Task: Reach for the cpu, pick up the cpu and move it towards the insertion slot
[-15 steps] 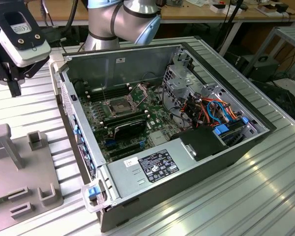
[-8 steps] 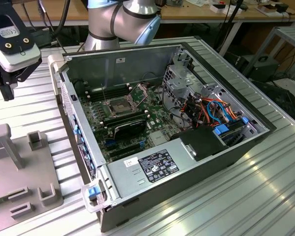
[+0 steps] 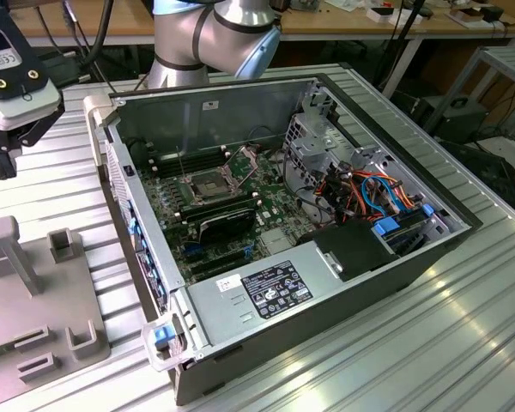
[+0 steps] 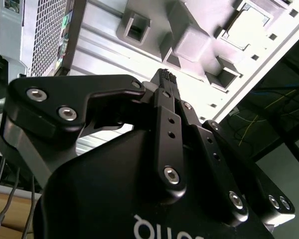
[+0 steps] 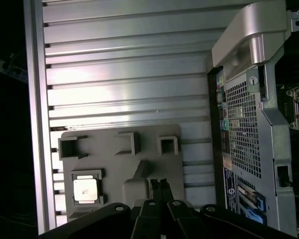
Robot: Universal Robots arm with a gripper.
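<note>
The cpu (image 5: 84, 190), a small pale metallic square, lies flat in a square recess of a grey fixture plate (image 5: 154, 164) on the ribbed table. My gripper (image 5: 158, 183) hovers above that plate, off to one side of the cpu and not touching it. Its fingers are pressed together with nothing between them, as the second wrist view also shows of the gripper (image 4: 164, 75). In the exterior view the gripper (image 3: 4, 142) hangs at the far left, outside the open computer case. The insertion slot (image 3: 208, 183), a silver-framed socket with a dark centre, sits on the motherboard inside the case.
The case's side wall (image 3: 129, 215) stands between the fixture plate (image 3: 34, 300) and the motherboard. Raised grey blocks (image 3: 9, 253) stick up from the plate. Inside the case are a black expansion card (image 3: 227, 225), a drive cage (image 3: 313, 142) and coloured cables (image 3: 369, 193).
</note>
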